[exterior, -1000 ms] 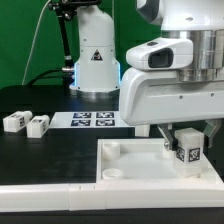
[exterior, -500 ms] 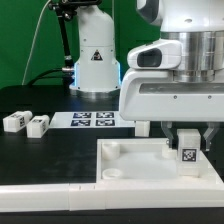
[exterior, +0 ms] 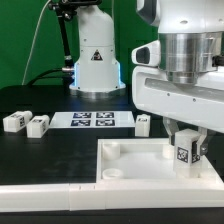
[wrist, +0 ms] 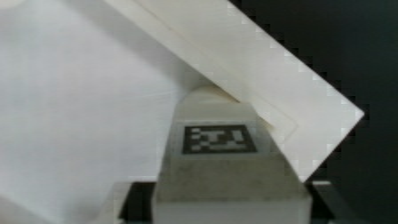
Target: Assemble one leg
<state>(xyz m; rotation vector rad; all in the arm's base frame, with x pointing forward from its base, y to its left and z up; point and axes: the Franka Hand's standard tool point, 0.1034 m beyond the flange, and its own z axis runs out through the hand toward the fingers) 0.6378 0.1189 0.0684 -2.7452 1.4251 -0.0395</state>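
Note:
My gripper [exterior: 186,152] is shut on a leg [exterior: 184,154], a stubby white block with a black-and-white tag, and holds it upright over the near right corner of the large white square panel [exterior: 150,170]. In the wrist view the leg [wrist: 221,150] fills the space between my dark fingers [wrist: 143,200], its far end at the panel's corner [wrist: 267,80]. I cannot tell whether the leg touches the panel. Two more legs [exterior: 14,122] [exterior: 37,125] lie on the black table at the exterior view's left. Another leg [exterior: 143,124] lies behind the panel.
The marker board [exterior: 92,120] lies flat on the table behind the panel. The robot base [exterior: 95,55] stands at the back. The panel has a raised round socket [exterior: 112,147] at its far left corner and another [exterior: 113,173] near its front.
The arm has turned, uncovering more of the leg that lies behind the panel. The held leg stays over the panel's near right corner.

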